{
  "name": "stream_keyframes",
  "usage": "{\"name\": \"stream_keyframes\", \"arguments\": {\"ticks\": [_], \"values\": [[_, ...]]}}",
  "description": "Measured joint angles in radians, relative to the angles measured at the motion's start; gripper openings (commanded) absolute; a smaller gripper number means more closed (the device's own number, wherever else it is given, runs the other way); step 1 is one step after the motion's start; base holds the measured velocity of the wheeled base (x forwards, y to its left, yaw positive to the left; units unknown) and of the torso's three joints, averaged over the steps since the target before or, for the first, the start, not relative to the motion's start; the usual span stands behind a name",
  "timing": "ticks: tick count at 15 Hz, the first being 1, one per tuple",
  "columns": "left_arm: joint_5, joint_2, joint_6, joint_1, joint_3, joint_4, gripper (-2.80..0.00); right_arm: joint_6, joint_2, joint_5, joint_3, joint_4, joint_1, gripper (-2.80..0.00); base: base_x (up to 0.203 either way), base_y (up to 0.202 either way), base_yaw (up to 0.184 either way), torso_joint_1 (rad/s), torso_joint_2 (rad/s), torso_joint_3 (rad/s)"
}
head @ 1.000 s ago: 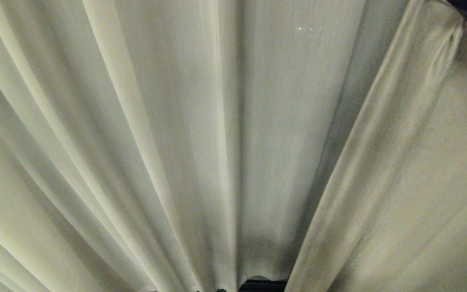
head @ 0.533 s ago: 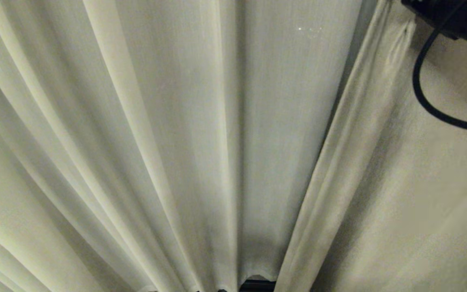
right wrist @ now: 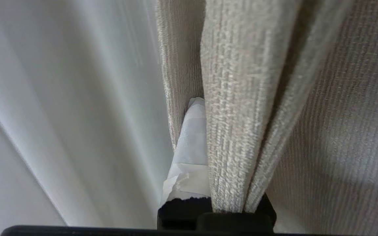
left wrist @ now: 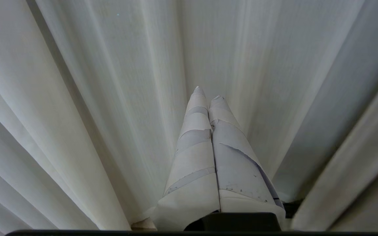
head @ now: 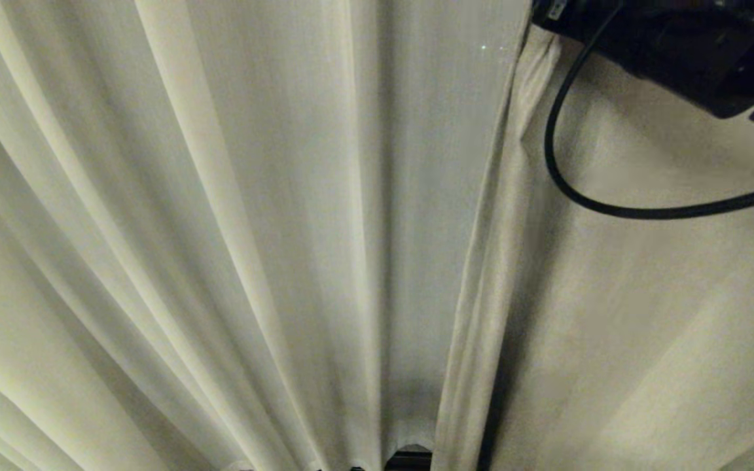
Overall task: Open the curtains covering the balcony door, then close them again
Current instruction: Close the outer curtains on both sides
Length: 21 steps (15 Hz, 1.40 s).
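The cream curtains fill every view. In the head view the left panel [head: 220,229] hangs in soft folds and the right panel [head: 645,314] is drawn taut, its hemmed edge [head: 482,294] lying against the left panel. My black right arm [head: 678,46] reaches in at the top right, at that edge. In the right wrist view my right gripper [right wrist: 215,105] is shut on a woven fold of the right curtain [right wrist: 235,131], with one taped finger [right wrist: 192,147] showing beside it. My left gripper [left wrist: 208,93] is shut and empty, pointing at the folds. The balcony door is hidden behind the fabric.
A black cable [head: 586,196] loops down from the right arm across the right panel. A thin dark strip [head: 410,461] shows under the curtain hems at the bottom of the head view.
My right arm has come further into the head view, moving left and dragging the right panel's edge with it. The shadowed gap between the panels has narrowed. The left arm has not moved.
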Motion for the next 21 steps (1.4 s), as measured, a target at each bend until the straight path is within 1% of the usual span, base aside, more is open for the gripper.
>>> {"name": "stream_keyframes", "arguments": {"ticks": [4,7,12,19,20,21], "values": [[0.001,0.0,0.0,0.0,0.0,0.0,-2.8,-0.028,0.061,0.001,-0.025,-0.026,0.039,-2.8,0.0,0.0,0.0,0.0,0.0,0.0],[0.001,0.0,0.0,0.0,0.0,0.0,-2.8,-0.028,0.069,0.002,-0.025,-0.017,0.03,-2.8,0.0,0.0,0.0,0.0,0.0,0.0],[0.001,0.0,0.0,0.0,0.0,0.0,-2.8,-0.017,0.008,0.008,0.027,0.001,-0.044,-2.8,0.0,0.0,0.0,0.0,0.0,0.0],[0.001,0.0,0.0,0.0,0.0,0.0,-2.8,-0.021,-0.219,0.014,0.253,0.018,-0.176,-2.8,0.0,0.0,0.0,0.0,0.0,0.0],[0.001,0.0,0.0,0.0,0.0,0.0,-2.8,-0.021,-0.249,0.014,0.283,0.018,-0.194,-1.71,0.0,0.0,0.0,0.0,0.0,0.0],[0.0,0.0,0.0,0.0,0.0,0.0,-2.8,-0.02,-0.271,0.014,0.306,0.018,-0.207,0.0,0.0,0.0,0.0,0.0,0.0,0.0]]}}
